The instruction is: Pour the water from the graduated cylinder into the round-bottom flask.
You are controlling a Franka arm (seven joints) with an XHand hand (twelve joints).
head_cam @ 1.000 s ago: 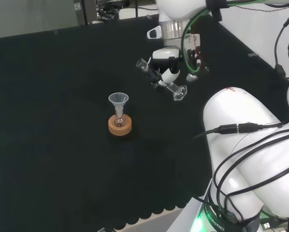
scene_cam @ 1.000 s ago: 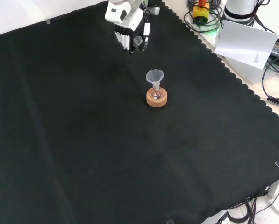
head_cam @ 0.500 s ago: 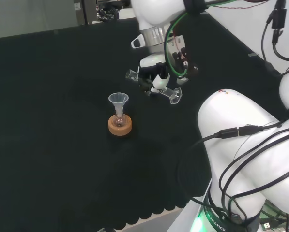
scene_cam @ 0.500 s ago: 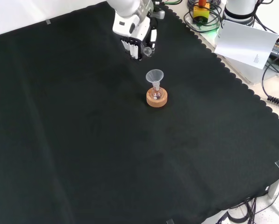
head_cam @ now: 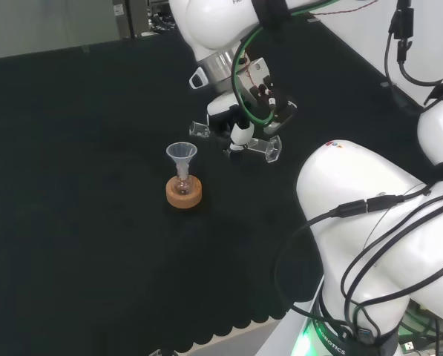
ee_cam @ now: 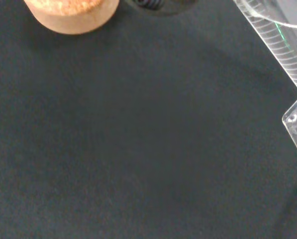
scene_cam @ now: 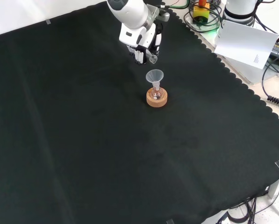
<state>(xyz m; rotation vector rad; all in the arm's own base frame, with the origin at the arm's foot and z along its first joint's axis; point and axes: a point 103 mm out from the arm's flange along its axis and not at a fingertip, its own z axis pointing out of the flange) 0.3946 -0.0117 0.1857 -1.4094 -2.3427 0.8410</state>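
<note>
A small round-bottom flask (head_cam: 182, 182) stands in a cork ring (head_cam: 184, 195) near the middle of the cloth, with a clear funnel (head_cam: 181, 153) in its neck. My hand (head_cam: 240, 127) hangs just right of the funnel in the head view, shut on the clear graduated cylinder (head_cam: 266, 148), which lies almost level with its mouth toward the funnel. In the front view the hand (scene_cam: 140, 45) is above the funnel (scene_cam: 154, 75), and the cylinder's mouth (scene_cam: 153, 58) sits a little short of the funnel's rim. The wrist view shows the cork ring (ee_cam: 71, 12) and the cylinder (ee_cam: 283, 47) close up.
The arm's big white links (head_cam: 369, 222) stand at the head view's right. In the front view the cloth's scalloped edge (scene_cam: 232, 79) runs down the right side, with a white sheet (scene_cam: 246, 42) and cables beyond it.
The hand has carried the cylinder toward the funnel, leftward in the head view and downward in the front view. The cylinder has tipped from slanted to nearly level.
</note>
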